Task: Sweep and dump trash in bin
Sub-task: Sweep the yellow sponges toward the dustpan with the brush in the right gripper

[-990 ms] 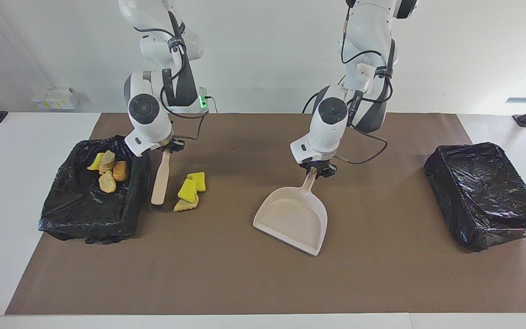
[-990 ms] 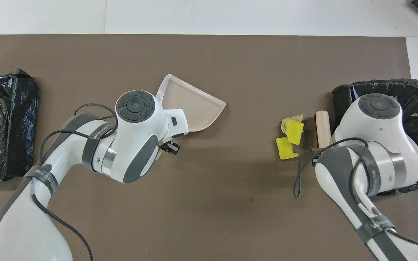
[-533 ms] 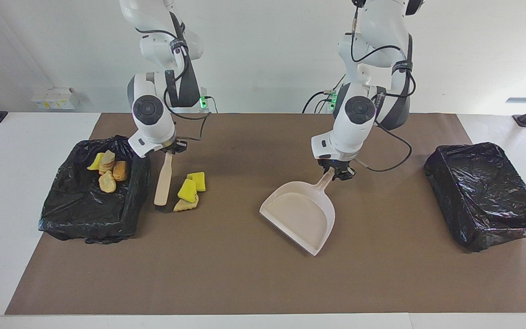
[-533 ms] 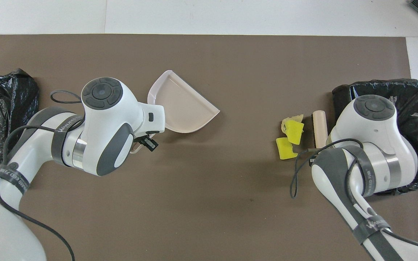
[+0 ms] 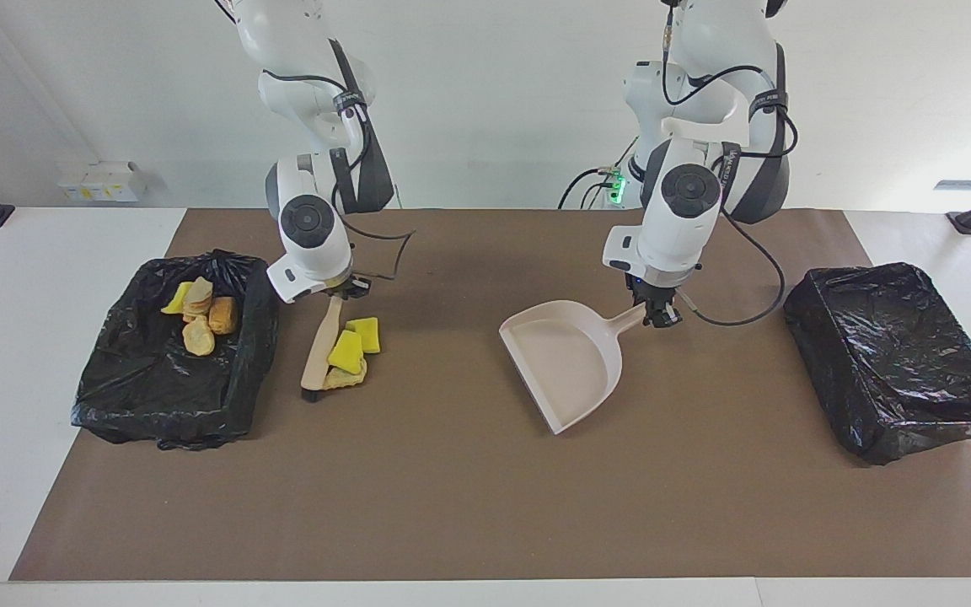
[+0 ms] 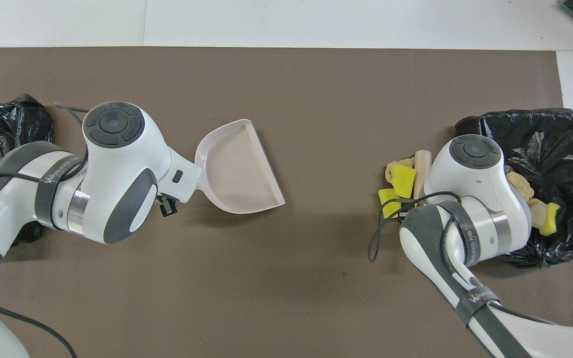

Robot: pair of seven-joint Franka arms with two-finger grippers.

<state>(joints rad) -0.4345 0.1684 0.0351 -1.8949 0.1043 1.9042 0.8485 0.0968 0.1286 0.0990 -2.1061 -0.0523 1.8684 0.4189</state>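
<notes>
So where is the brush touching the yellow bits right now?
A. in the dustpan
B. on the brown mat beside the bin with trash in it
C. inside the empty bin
B: the brush leans against the yellow bits on the brown mat, beside the bin.

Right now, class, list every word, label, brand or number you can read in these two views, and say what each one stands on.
"WANJEED", as best it reads: on the left arm's strap.
"WANJEED", only partly legible: on the right arm's strap.
Yellow labels on the wall boxes: too small to read.
Dustpan and brush: no writing seen.
</notes>
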